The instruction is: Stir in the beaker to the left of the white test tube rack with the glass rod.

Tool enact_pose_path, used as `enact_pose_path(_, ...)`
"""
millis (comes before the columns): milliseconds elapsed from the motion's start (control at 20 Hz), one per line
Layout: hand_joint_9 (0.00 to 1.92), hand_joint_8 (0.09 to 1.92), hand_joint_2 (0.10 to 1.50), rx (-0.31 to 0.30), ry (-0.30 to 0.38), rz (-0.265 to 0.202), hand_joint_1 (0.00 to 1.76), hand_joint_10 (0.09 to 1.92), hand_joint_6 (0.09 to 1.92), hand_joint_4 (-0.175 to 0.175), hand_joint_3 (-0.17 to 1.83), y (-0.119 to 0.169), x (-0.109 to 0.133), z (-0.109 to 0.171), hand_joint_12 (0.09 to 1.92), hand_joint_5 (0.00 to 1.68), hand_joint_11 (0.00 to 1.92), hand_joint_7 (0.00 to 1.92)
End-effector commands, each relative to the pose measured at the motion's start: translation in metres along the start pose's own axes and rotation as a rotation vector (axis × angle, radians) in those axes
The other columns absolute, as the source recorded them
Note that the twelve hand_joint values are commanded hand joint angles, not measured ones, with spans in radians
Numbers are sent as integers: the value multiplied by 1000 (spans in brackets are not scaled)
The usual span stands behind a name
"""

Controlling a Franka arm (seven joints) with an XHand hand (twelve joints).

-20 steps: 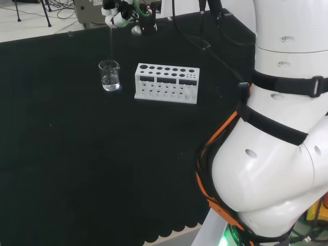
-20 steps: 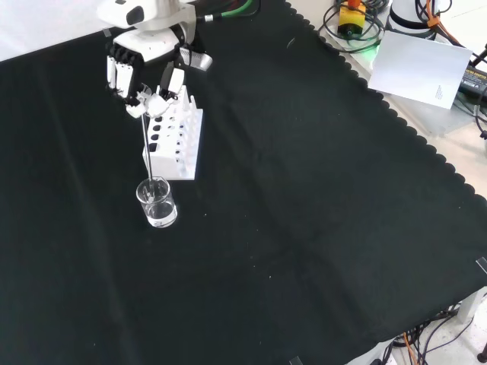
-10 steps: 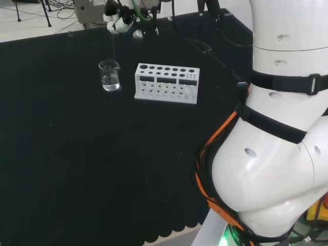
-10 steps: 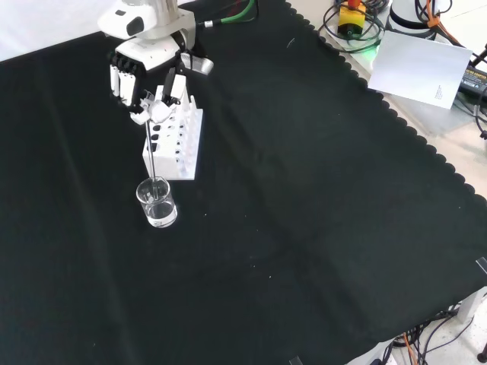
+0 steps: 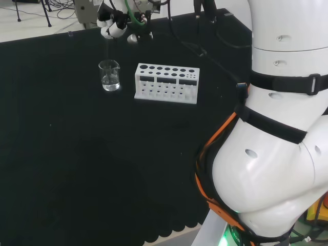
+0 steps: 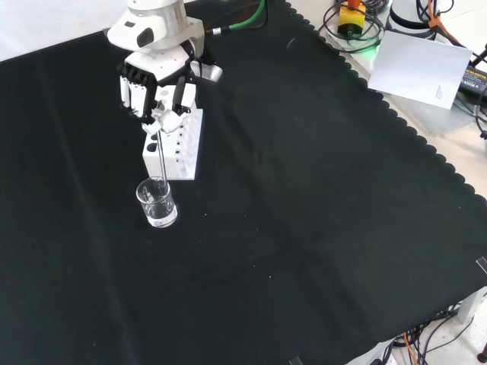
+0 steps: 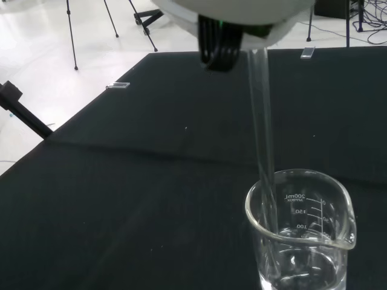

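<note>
At twelve o'clock in the wrist view we lose the glass rod's upper end behind the blurred robot hand; the beaker's base is cut off at six.

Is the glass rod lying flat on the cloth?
No, the glass rod hangs from the hand with its lower end inside the beaker.
</note>
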State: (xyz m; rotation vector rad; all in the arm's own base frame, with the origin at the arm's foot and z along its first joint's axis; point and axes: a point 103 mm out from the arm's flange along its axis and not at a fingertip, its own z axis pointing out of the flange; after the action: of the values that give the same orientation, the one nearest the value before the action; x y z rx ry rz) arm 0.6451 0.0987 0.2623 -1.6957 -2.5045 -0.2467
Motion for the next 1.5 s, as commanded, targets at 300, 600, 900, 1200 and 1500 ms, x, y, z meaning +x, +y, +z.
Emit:
enact_pose_path(300,1652,1074,746,5,12,19,1304,718,672,-175,610,23,-31,16,961,1098,1216,1195)
enact_pose_path(600,1652,1074,748,0,-1,58,1304,719,672,-175,608,12,-53,6,961,1097,1216,1194)
enact_pose_path(900,1652,1075,749,2,-10,74,1304,719,671,-175,605,-7,-51,-3,959,1097,1216,1194)
enact_pose_path(1200,1651,1076,751,10,-14,18,1304,720,670,-175,603,-2,-10,-2,958,1097,1216,1193)
enact_pose_path(1500,1652,1076,752,18,10,-10,1304,721,669,-175,601,21,9,12,957,1096,1216,1192)
